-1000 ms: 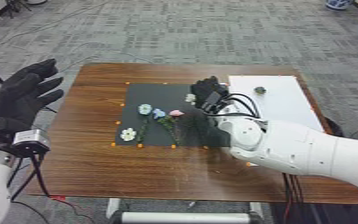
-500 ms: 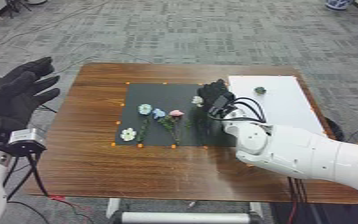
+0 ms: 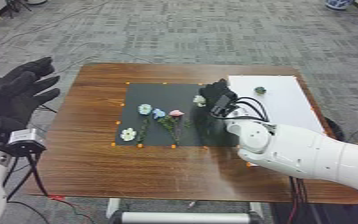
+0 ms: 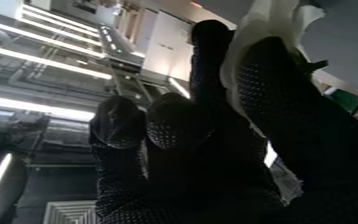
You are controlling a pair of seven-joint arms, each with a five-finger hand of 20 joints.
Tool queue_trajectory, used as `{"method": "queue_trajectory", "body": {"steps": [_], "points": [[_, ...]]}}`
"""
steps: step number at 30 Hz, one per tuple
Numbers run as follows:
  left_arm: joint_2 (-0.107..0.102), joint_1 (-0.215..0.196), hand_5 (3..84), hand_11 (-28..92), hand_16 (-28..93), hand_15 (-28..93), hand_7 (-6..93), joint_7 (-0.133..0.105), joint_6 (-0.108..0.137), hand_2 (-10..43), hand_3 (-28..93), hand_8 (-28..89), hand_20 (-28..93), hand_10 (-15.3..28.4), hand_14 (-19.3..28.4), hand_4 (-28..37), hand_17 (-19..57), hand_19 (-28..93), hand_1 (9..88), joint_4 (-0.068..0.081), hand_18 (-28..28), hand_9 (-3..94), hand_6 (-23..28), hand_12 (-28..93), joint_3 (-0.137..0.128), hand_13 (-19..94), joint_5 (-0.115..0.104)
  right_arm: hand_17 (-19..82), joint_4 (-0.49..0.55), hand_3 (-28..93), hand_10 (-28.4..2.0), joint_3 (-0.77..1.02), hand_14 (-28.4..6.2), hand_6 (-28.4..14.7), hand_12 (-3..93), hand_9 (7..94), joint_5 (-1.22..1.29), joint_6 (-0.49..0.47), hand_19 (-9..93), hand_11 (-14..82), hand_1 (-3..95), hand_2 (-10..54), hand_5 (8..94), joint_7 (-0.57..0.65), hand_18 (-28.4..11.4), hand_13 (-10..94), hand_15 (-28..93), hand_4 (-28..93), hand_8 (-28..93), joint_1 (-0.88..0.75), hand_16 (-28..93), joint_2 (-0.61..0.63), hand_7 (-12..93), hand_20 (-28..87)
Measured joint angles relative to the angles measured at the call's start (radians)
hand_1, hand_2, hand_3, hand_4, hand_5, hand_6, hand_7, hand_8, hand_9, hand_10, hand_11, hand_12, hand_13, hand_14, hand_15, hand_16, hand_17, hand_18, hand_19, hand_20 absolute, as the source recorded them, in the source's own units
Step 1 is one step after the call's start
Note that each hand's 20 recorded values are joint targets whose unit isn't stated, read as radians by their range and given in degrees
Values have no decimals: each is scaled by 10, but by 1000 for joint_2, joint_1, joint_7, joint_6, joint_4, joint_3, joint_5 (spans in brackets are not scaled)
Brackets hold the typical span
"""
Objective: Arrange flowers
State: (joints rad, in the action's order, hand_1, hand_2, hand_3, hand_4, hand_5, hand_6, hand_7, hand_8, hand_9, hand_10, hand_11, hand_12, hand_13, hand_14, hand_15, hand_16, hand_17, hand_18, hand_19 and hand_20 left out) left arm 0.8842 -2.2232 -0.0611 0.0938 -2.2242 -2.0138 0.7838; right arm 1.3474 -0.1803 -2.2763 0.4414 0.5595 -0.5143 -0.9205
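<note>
Tabletop (image 3: 140, 172), right hand (image 3: 217, 95) tight on white flower (image 3: 199, 100)

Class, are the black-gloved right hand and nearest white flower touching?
Touching: the right wrist view shows the right hand pinching the white flower with its thumb.

My right hand (image 3: 216, 93) is black with a dotted pattern, and it has a cream-white flower (image 3: 199, 100). On dark grey mat (image 3: 162, 92) is a pink flower (image 3: 176, 113). The table (image 3: 100, 100) is brown, the right sheet (image 3: 286, 102) white.
</note>
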Motion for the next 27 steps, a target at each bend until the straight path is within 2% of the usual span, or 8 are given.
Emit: {"method": "queue_trajectory", "body": {"steps": [6, 10, 27], "points": [[0, -4, 247, 215, -31, 416, 257, -1, 0, -39, 703, -120, 82, 103, 136, -257, -107, 423, 251, -1, 210, 189, 24, 193, -4, 102, 0, 374, 43, 914, -62, 3, -58, 27, 397, 654, -16, -15, 911, 252, 393, -95, 575, -8, -199, 667, 835, -258, -110, -5, 310, 42, 385, 571], [0, -11, 247, 216, -31, 417, 257, -1, 0, -40, 704, -120, 83, 102, 136, -257, -107, 424, 250, -4, 211, 189, 24, 195, -10, 103, 0, 374, 59, 919, -67, 0, -58, 25, 372, 639, -16, -14, 912, 279, 379, -95, 569, -7, -200, 667, 837, -259, -188, -5, 307, 64, 373, 571], [-1, -13, 248, 216, -30, 415, 258, 1, 0, -40, 706, -120, 81, 103, 137, -261, -108, 425, 249, -5, 211, 190, 24, 195, -10, 104, 0, 370, 131, 920, -77, -15, -61, 22, 332, 628, 33, 17, 913, 318, 346, -95, 569, -60, -203, 666, 838, -257, -193, 6, 304, 93, 373, 571]]}}
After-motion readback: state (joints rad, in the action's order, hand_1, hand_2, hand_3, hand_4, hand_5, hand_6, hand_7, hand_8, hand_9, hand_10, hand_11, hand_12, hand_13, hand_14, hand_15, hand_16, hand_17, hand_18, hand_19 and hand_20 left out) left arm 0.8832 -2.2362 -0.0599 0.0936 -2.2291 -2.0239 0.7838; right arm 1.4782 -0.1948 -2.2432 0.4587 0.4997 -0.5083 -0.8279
